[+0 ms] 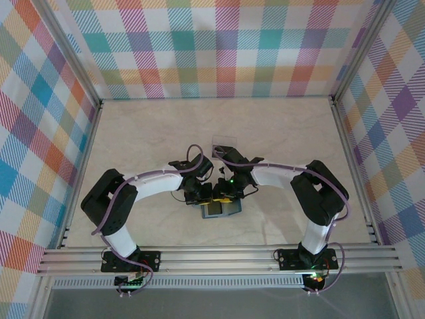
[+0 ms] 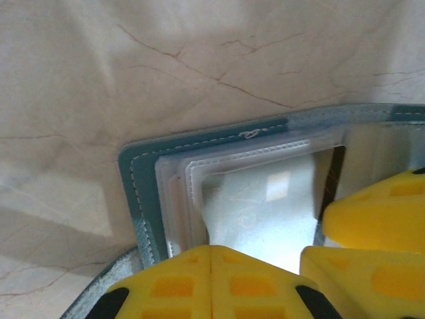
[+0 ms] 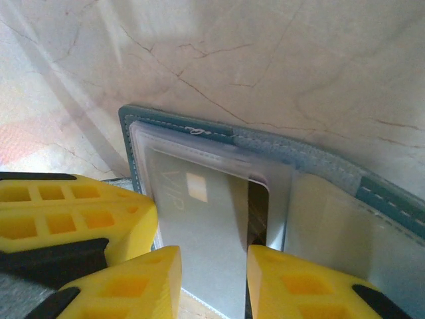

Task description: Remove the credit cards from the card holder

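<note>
Status: card holder open on table; left tool clenched at its far edge; right tool straddles credit card partway out of clear pocket, grip cannot be told.

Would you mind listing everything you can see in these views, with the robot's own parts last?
card holder: one, teal-blue, lying open on the table at the grippers.
credit card: one visible, silver-grey, partly out of the holder's clear pocket.
clear tray: one, transparent, on the table beyond the grippers.
table: one, cream marbled, under everything.
walls: three, multicoloured check, around the table.
left gripper: one, yellow-fingered, at the card holder.
right gripper: one, yellow-fingered, straddling the credit card.
</note>
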Controlling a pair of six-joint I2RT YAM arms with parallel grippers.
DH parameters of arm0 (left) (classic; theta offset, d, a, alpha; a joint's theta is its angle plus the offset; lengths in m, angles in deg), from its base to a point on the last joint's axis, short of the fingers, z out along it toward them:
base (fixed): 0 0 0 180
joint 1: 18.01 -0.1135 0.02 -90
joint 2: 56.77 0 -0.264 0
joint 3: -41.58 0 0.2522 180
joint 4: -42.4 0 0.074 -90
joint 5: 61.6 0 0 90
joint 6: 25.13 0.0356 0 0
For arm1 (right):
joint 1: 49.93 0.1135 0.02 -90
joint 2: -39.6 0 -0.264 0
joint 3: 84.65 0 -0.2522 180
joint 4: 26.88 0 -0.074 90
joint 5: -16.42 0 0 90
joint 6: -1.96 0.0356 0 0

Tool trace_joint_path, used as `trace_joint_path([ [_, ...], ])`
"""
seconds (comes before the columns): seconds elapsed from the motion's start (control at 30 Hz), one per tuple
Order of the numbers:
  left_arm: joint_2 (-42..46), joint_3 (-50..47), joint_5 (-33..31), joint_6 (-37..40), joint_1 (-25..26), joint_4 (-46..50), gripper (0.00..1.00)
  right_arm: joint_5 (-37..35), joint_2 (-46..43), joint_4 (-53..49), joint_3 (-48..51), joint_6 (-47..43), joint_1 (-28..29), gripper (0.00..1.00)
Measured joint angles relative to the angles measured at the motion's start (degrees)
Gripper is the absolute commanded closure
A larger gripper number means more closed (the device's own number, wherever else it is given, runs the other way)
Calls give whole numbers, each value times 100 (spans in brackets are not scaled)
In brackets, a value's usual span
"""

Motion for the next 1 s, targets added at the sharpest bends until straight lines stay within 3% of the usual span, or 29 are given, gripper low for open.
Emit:
trace_joint_path([
  [0.87, -52, 81, -245, 127, 55, 232, 93, -457, -181, -470, -35, -177, 0, 67],
  [1.0, -83, 116, -284, 129, 66, 289, 93, -444, -164, -459, -33, -201, 0, 71],
])
